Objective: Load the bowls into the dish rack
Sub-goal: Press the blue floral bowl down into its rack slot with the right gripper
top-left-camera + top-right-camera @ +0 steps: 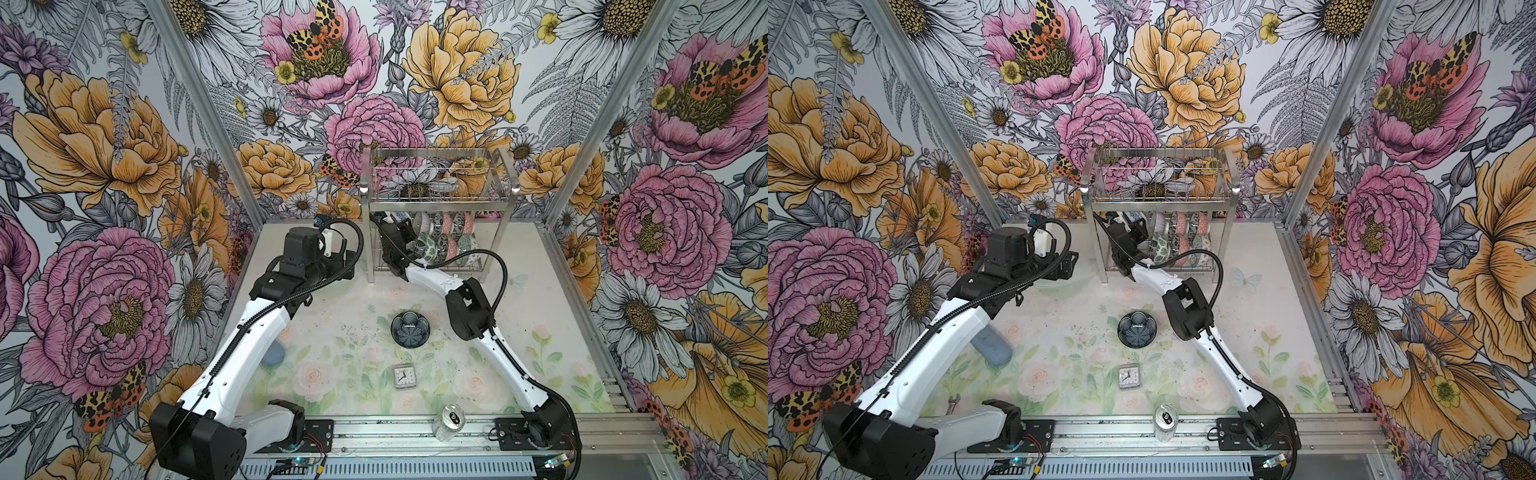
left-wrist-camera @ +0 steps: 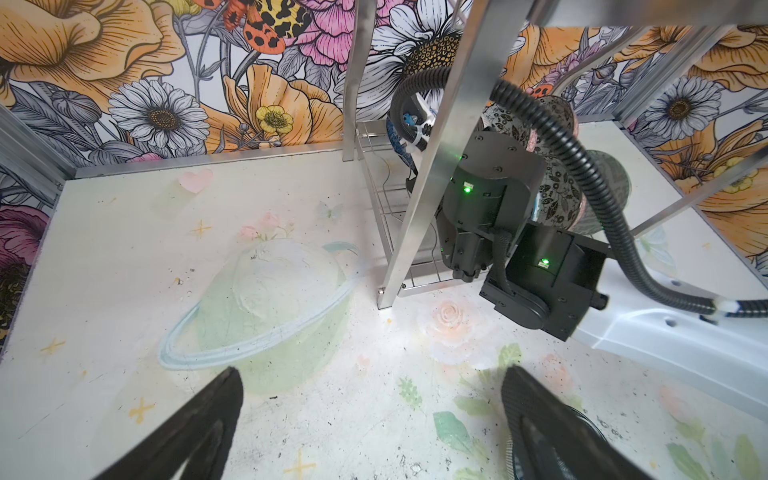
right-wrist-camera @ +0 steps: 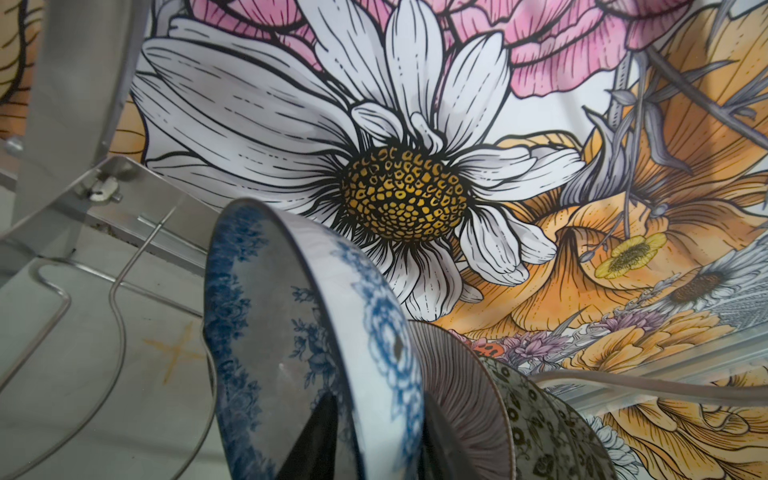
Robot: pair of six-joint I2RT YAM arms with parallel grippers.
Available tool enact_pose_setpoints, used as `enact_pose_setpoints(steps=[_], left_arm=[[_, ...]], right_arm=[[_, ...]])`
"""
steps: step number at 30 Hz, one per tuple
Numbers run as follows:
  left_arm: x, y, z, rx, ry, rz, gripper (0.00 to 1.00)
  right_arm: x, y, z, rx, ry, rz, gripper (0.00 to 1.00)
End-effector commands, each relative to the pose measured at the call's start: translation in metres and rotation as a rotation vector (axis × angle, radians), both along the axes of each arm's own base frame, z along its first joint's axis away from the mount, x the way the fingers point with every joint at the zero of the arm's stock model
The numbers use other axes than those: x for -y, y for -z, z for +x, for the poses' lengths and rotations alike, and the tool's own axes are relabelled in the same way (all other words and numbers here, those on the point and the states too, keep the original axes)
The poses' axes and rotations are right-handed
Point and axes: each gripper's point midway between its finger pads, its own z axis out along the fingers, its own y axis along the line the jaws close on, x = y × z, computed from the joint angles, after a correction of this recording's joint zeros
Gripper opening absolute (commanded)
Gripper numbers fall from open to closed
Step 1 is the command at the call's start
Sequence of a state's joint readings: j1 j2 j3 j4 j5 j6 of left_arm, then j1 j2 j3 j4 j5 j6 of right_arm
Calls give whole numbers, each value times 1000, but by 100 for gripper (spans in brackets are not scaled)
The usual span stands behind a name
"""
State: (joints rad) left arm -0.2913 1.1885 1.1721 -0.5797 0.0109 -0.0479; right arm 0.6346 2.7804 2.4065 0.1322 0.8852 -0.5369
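Right end effector (image 3: 378, 399) straddles the rim of the blue floral bowl (image 3: 291, 332) in the dish rack (image 1: 440, 200), lower tier; jaws narrow, grip impossible to tell. Left end effector (image 2: 372, 370) gapes wide over the desk (image 1: 332, 332); 1 dark blue bowl (image 1: 409, 329) sits mid-desk.

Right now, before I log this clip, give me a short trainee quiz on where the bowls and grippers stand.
1. True or false: the left gripper holds a bowl.
2. Which bowl sits on the table between the arms? A pink bowl; B dark blue bowl; C green leaf bowl.
3. Fill in: inside the dish rack, the right gripper has a finger on each side of the rim of the ___ bowl.
Key: 1 false, its jaws are open and empty. 2 B. 3 blue floral bowl.
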Motion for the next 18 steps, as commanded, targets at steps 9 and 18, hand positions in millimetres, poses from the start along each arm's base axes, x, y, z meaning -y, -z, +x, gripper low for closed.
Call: enact_pose_setpoints(steps=[9,18], left_arm=[[3,-5,-4,22,24,-5,99],[3,-7,-5,28,26,-4,99]], right_arm=[[-2,-64,-11,71,-13,100,51],[-2,-73,-14,74,-23,118,65]])
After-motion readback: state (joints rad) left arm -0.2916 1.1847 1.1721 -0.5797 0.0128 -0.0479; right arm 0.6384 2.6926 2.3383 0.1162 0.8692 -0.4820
